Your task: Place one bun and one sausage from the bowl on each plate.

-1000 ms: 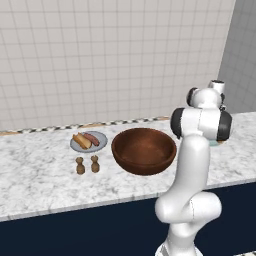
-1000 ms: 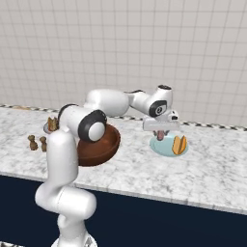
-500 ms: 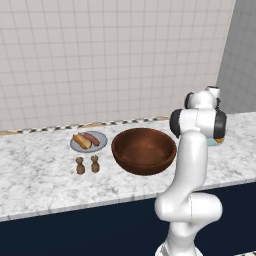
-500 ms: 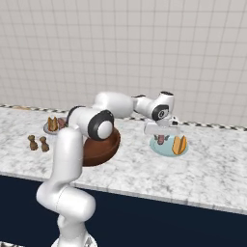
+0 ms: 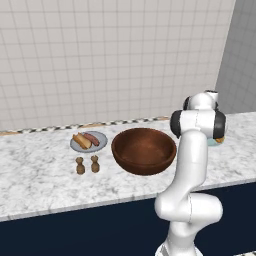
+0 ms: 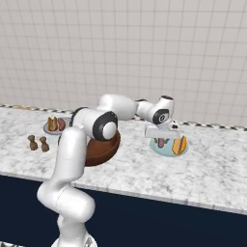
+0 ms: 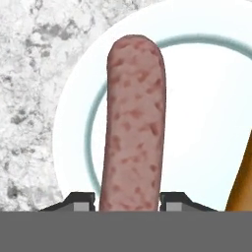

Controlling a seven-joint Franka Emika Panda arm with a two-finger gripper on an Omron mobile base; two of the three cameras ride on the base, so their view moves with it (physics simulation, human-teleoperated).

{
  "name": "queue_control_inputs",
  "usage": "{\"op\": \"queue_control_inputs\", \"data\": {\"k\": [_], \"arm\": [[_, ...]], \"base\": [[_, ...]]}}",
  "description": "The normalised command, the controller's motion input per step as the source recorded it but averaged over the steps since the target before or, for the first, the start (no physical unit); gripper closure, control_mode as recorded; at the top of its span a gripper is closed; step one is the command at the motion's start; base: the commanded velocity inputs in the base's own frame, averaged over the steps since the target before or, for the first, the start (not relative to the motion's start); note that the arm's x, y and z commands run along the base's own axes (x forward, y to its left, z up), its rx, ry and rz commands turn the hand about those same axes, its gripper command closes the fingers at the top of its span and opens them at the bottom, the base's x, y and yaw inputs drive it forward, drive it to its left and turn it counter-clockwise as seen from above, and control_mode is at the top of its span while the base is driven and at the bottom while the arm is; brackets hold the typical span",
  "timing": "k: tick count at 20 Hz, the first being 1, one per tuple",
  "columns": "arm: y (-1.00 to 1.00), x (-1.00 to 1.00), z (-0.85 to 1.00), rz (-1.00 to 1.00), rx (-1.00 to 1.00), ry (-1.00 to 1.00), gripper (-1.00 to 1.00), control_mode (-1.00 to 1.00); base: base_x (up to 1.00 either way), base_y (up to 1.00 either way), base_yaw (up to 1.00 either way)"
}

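My gripper (image 7: 127,203) is shut on a pink speckled sausage (image 7: 133,123), which points out over the pale teal plate (image 7: 206,74). An orange bun (image 7: 243,182) lies on that plate at the right. From the right base view the gripper (image 6: 161,136) hangs just over the teal plate (image 6: 170,149), with the bun (image 6: 180,144) beside it; whether the sausage touches the plate I cannot tell. The wooden bowl (image 5: 144,150) stands at mid-counter. Left of it, the grey plate (image 5: 100,145) carries a bun (image 5: 80,141) and a sausage (image 5: 92,138).
Two small brown shakers (image 5: 80,165) (image 5: 95,163) stand in front of the grey plate. A tiled wall (image 5: 115,60) runs behind the marble counter (image 5: 40,175), whose front edge drops to dark cabinets.
The hand, still gripping the sausage, has come down a little towards the teal plate. Bowl, plates and shakers are where they were.
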Motion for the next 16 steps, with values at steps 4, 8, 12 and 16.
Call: {"op": "queue_control_inputs", "data": {"k": [4, 8, 12, 16], "arm": [[0.00, 0.00, 0.00, 0.00, 0.00, 0.00, -1.00, -1.00], [0.00, 0.00, 0.04, 0.00, 0.00, 0.00, -1.00, -1.00], [0.06, -0.06, 0.39, 0.00, -0.07, -0.01, -1.00, -1.00], [0.65, -0.11, 0.49, 0.05, -0.21, -0.08, -1.00, -1.00]], "base": [[0.00, 0.00, 0.00], [0.00, 0.00, 0.00], [0.00, 0.00, 0.00], [0.00, 0.00, 0.00]]}}
